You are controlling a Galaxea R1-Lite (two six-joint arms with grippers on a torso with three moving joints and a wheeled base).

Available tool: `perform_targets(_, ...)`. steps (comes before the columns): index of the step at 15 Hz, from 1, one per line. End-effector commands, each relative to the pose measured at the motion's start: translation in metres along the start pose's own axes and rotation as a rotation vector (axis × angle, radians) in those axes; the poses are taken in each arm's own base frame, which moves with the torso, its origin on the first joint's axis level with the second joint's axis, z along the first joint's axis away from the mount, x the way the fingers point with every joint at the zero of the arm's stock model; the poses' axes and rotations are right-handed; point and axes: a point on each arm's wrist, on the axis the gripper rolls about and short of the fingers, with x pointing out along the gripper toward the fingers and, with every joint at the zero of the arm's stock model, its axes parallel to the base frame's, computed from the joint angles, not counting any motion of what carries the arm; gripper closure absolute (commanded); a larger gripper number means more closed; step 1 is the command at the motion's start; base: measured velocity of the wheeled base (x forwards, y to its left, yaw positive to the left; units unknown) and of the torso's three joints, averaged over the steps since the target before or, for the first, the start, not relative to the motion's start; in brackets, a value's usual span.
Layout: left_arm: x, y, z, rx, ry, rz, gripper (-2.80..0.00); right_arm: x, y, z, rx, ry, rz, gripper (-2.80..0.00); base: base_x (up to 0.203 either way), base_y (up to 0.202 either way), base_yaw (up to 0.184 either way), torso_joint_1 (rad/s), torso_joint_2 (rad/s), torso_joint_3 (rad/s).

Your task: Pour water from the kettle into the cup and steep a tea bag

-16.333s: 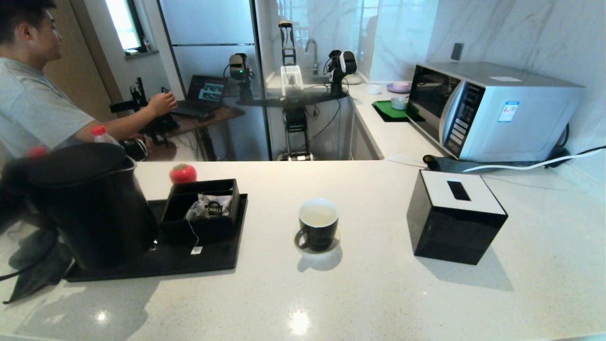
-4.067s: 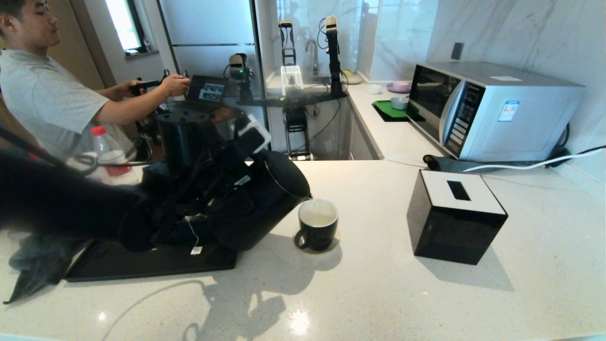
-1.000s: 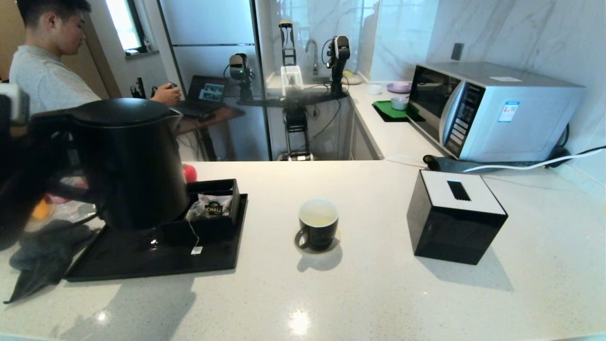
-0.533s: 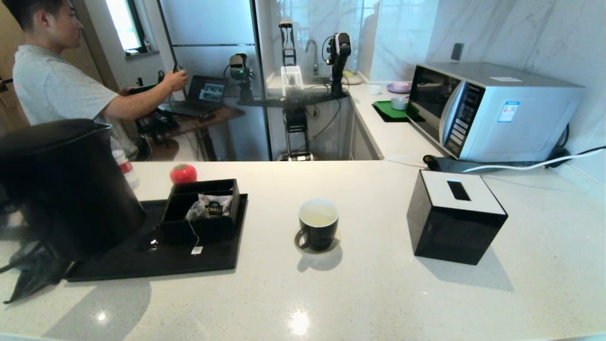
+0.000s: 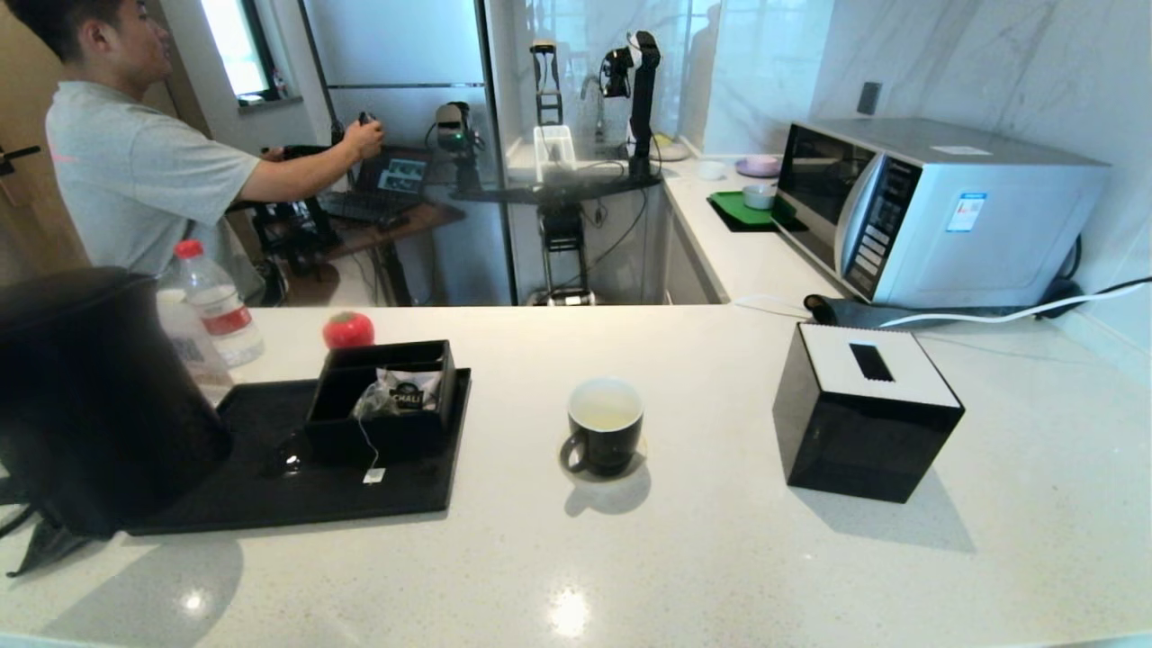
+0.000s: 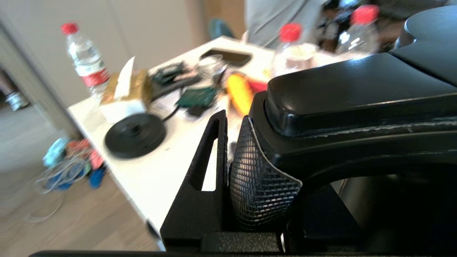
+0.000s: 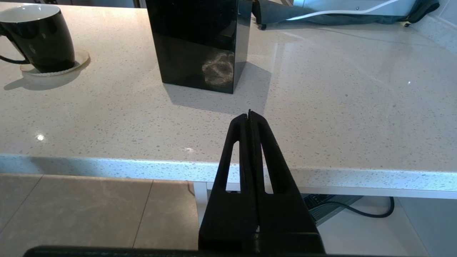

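Gripping kettle point(image 5: 94, 396) handle, left gripper point(image 6: 250, 178) fingers clamped on it, at counter's point(image 5: 720, 558) far left edge beside black tray point(image 5: 297, 495). Cup point(image 5: 605, 425) with pale water point(image 5: 605, 414) mid-counter on coaster. Right gripper point(image 7: 250, 117) fingers together, off counter's front edge. Tea bag point(image 5: 373, 402) in tray's box, tag hanging out.

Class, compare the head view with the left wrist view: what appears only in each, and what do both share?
Only the head view shows the cup holding water, the tea bag in its black organiser, the tissue box and the microwave. Only the left wrist view shows the left tool shut on the kettle's handle, and a round black base on a cluttered table. Both show the kettle and red-capped bottles.
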Motion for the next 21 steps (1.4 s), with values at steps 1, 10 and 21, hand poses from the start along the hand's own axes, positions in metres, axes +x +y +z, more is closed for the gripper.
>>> perform_targets(1, 0.014, 0.000, -0.012, 0.015, 0.041, 0.025, 0.00, 0.000, 0.000, 0.000, -0.001, 0.001, 0.001, 0.00, 0.000, 0.000, 0.000, 0.000, 0.00, 0.000)
perform_targets(10, 0.076, -0.025, -0.064, 0.089, -0.019, 0.009, 0.00, 0.000, 0.000, 0.000, -0.001, 0.001, 0.000, 0.00, 0.000, 0.000, 0.000, 0.000, 0.00, 0.000)
perform_targets(21, 0.117, -0.072, -0.086, 0.089, -0.037, -0.088, 0.00, 0.000, 0.000, 0.000, -0.001, 0.001, 0.001, 0.00, 0.000, 0.000, 0.000, 0.000, 0.00, 0.000)
